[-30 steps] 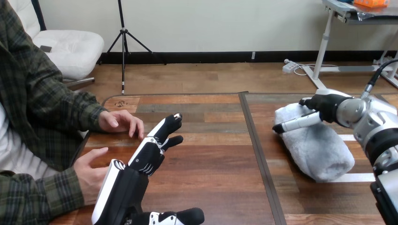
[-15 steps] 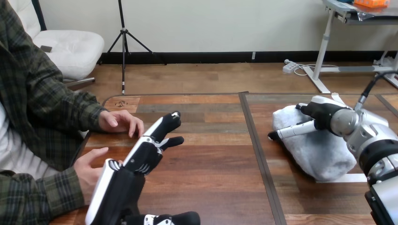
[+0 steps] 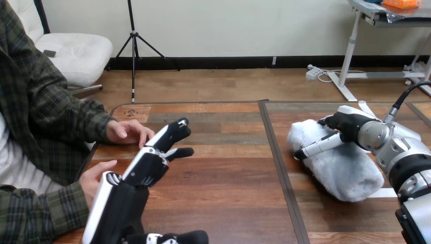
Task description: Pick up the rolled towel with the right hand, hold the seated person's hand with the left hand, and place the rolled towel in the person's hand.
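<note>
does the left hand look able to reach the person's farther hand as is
Probably yes: the left hand, fingers straight, is close beside the person's farther hand, with nothing between them.

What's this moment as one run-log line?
right hand: on rolled towel | rolled towel: on table | left hand: open, beside person's upper hand

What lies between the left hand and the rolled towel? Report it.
Head view: only bare table, crossed by its dark seam, lies between the left hand and the rolled towel.

Bare table (image 3: pixel 234 178) lies open between the left hand (image 3: pixel 152 162) and the rolled towel (image 3: pixel 340 173)
</note>
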